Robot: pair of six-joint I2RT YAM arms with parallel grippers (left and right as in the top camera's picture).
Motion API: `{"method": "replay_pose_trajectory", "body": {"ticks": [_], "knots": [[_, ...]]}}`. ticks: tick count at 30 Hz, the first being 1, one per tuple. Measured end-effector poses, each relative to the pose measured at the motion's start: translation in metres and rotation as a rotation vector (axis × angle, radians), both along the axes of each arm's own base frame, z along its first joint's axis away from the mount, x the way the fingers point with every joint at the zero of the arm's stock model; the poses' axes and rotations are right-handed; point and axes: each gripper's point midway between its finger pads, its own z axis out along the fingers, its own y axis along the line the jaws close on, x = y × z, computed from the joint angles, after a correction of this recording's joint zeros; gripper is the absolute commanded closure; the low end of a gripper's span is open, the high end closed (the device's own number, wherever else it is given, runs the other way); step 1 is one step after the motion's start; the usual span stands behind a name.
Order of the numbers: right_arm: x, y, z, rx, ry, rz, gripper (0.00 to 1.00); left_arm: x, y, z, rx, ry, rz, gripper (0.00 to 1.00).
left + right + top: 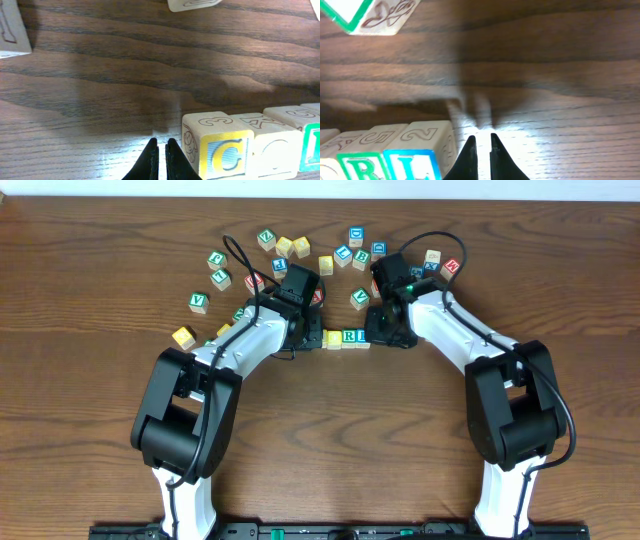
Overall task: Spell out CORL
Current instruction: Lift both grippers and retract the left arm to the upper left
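Overhead, the CORL row [347,337] lay in a line on the table [90,270]. In the left wrist view, the left gripper [161,146], closed and empty, stood just beside the C cube [223,152]. In the right wrist view, the right gripper [482,141], likewise closed and empty, flanked the L cube [415,165]; squaring the row wanted gentle, level inward nudges.

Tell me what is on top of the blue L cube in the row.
Nothing stands on the L cube: its blue letter face is bare. The right gripper is beside it, not above. The cube's underside, against the table, cannot be seen.
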Motion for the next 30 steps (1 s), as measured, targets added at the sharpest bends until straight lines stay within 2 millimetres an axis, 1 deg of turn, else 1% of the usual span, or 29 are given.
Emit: {"method": "replay_pose_trajectory", "body": {"ticks": [4,5,6,8,11,14,17,20,21,23,26,28,30], "knots": [[-0.001,-0.007,-0.001,-0.006,0.015,-0.015,0.95,-0.003,0.006,-0.002,0.026,0.012,0.009,0.92],[-0.003,-0.01,-0.001,-0.009,0.024,-0.02,0.94,-0.008,0.011,-0.003,0.044,0.039,0.012,0.92],[-0.003,-0.011,-0.002,-0.01,0.027,-0.022,0.94,-0.009,0.012,-0.003,0.048,0.043,0.014,0.92],[-0.006,-0.018,-0.002,-0.018,0.046,-0.029,0.93,-0.016,0.021,-0.002,0.077,0.088,0.019,0.93],[-0.006,-0.027,-0.001,-0.028,0.058,-0.04,0.91,-0.014,0.036,0.009,0.103,0.119,0.035,0.92],[-0.002,-0.037,0.01,-0.03,0.033,-0.043,0.87,-0.003,0.051,0.025,0.11,0.121,0.057,0.93],[0.005,-0.045,0.033,-0.022,-0.021,-0.045,0.82,0.005,0.07,0.041,0.111,0.117,0.085,0.92],[0.011,-0.052,0.064,-0.008,-0.094,-0.041,0.79,0.011,0.088,0.064,0.109,0.088,0.109,0.92],[0.012,-0.054,0.074,-0.004,-0.118,-0.039,0.78,0.013,0.094,0.075,0.105,0.069,0.116,0.92],[0.014,-0.059,0.096,0.004,-0.167,-0.038,0.78,0.017,0.106,0.1,0.095,0.014,0.129,0.93],[0.014,-0.064,0.124,0.015,-0.231,-0.04,0.78,0.017,0.123,0.141,0.081,-0.079,0.15,0.92],[0.013,-0.066,0.139,0.023,-0.267,-0.041,0.78,0.015,0.135,0.167,0.073,-0.139,0.17,0.92],[0.013,-0.064,0.149,0.036,-0.294,-0.035,0.78,0.011,0.146,0.191,0.065,-0.196,0.193,0.92]]}}
